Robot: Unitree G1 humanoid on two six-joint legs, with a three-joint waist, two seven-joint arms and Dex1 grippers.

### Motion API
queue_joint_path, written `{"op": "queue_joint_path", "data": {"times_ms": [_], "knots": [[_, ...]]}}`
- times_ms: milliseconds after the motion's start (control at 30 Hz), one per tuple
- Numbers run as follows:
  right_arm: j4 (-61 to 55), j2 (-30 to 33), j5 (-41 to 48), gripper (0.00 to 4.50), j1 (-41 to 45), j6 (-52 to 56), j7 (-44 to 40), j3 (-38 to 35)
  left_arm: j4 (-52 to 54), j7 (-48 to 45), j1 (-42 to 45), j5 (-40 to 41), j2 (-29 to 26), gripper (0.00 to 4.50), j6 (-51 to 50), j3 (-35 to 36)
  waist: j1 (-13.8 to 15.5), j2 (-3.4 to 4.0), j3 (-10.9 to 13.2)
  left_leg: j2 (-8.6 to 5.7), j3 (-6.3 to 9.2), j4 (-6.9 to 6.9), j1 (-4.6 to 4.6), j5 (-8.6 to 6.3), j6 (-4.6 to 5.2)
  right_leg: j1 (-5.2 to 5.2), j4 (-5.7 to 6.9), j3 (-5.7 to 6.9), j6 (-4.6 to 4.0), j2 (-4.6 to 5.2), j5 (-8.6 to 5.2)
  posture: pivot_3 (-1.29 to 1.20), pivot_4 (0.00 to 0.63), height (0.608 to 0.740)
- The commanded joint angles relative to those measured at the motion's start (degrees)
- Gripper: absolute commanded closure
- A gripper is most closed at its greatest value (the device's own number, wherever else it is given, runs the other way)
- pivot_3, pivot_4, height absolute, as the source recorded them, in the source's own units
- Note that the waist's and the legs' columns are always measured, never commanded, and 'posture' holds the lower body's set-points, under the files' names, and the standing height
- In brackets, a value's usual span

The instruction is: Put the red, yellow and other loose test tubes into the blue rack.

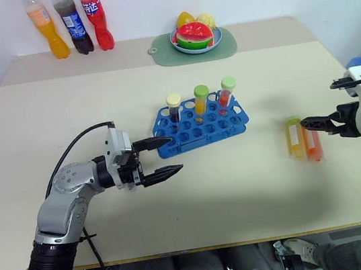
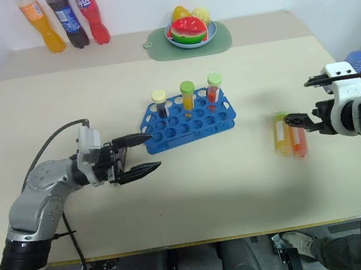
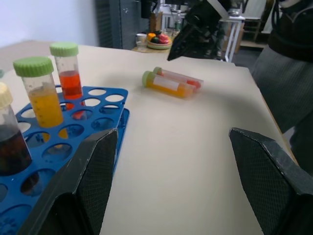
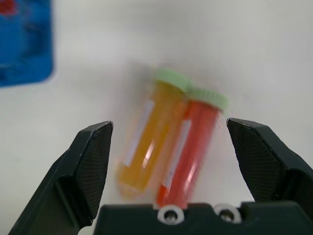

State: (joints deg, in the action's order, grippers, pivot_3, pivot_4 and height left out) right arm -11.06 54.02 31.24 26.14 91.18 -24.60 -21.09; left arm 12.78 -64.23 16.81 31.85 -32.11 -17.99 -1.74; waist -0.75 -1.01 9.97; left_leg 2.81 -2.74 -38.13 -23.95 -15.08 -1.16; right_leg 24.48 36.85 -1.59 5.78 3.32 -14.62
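The blue rack (image 1: 223, 127) stands mid-table with three tubes upright in its back row: a dark one with a cream cap (image 1: 174, 107), a yellow one (image 1: 201, 99) and a red one (image 1: 226, 93), both green-capped. Two loose test tubes lie side by side to the rack's right, a yellow one (image 1: 294, 139) and an orange-red one (image 1: 314, 145). My right gripper (image 1: 309, 125) hangs open just above and to the right of them, jaws wide over both tubes (image 4: 168, 126). At the rack's left end my left gripper (image 1: 175, 153) is open and holds nothing, its upper finger at the rack's edge.
Three soda bottles (image 1: 68, 22) stand at the table's back left. A pale green mat (image 1: 223, 48) carries a plate (image 1: 217, 37) of fruit at the back centre. Bare tabletop (image 1: 243, 187) lies in front of the rack.
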Motion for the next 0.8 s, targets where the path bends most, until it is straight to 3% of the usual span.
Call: {"op": "queue_joint_path", "data": {"times_ms": [33, 333, 800], "knots": [[2.1, 0.2, -2.3, 0.42, -1.1, -3.8, 0.5, -1.8, -0.1, -0.6, 1.6, -0.2, 0.5, 0.72, 1.3, -0.4, 0.0, 0.0, 0.0, 0.0, 0.0, 0.0, 0.0, 0.0, 0.0, 0.0, 0.0, 0.0, 0.0, 0.0, 0.0, 0.0, 0.15, 0.74], [10.2, 2.0, -5.3, 0.42, -3.9, -11.2, -1.2, -0.3, 1.4, 0.1, -0.1, 0.1, 0.0, 0.72, 1.1, 0.5, 0.0, 0.0, 0.0, -0.01, -0.01, 0.0, 0.0, 0.0, 0.0, 0.0, 0.0, -0.01, 0.1, -0.01, 0.05, 0.0, 0.15, 0.74], [16.6, -1.3, -6.5, 0.42, 1.7, -15.4, -3.4, 7.9, 3.8, 1.4, -2.0, 0.7, -1.2, 0.72, 0.2, 1.6, 0.0, 0.01, 0.0, 0.0, 0.0, 0.0, -0.01, 0.0, 0.0, 0.0, -0.01, -0.01, 0.09, -0.02, 0.05, 0.0, 0.15, 0.74]]}}
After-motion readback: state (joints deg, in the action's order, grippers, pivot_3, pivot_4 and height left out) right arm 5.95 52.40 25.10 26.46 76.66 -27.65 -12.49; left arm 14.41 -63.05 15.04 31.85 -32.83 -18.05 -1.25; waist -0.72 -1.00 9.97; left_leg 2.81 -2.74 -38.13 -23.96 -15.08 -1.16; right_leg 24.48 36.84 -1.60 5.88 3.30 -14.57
